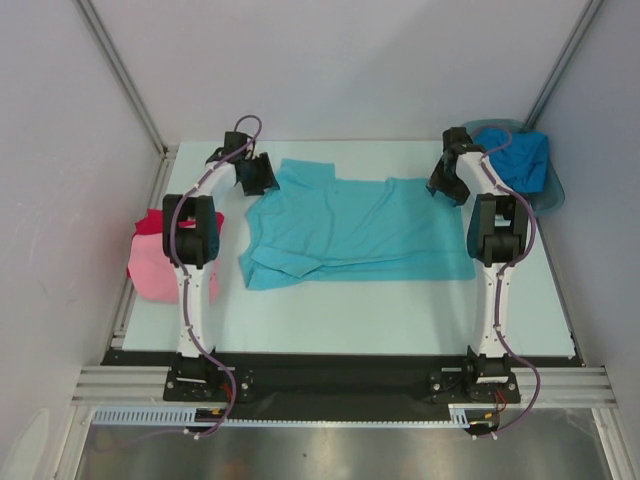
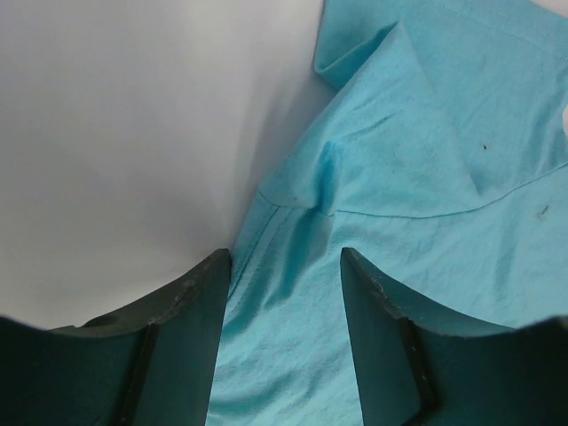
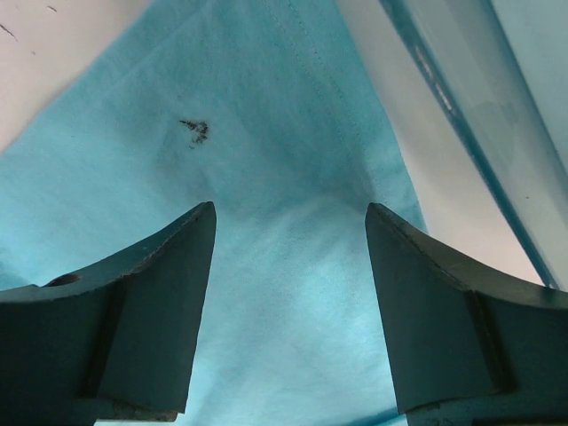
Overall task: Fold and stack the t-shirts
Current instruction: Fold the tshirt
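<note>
I hold both arms over the turquoise t-shirt (image 1: 350, 225), which lies spread across the table (image 1: 330, 320). The left gripper (image 1: 258, 180) is at its far-left corner and the right gripper (image 1: 442, 185) at its far-right corner, each with fingers spread apart above the cloth.

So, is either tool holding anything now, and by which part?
Nothing is held. The left tool and the right tool stand open at the far edge of the turquoise t-shirt.

Pale walls (image 1: 330, 70) stand on three sides, with silver posts (image 1: 124, 75) in the far corners. The counter (image 1: 350, 320) is white, with a black strip (image 1: 340, 370) along its near edge.
</note>
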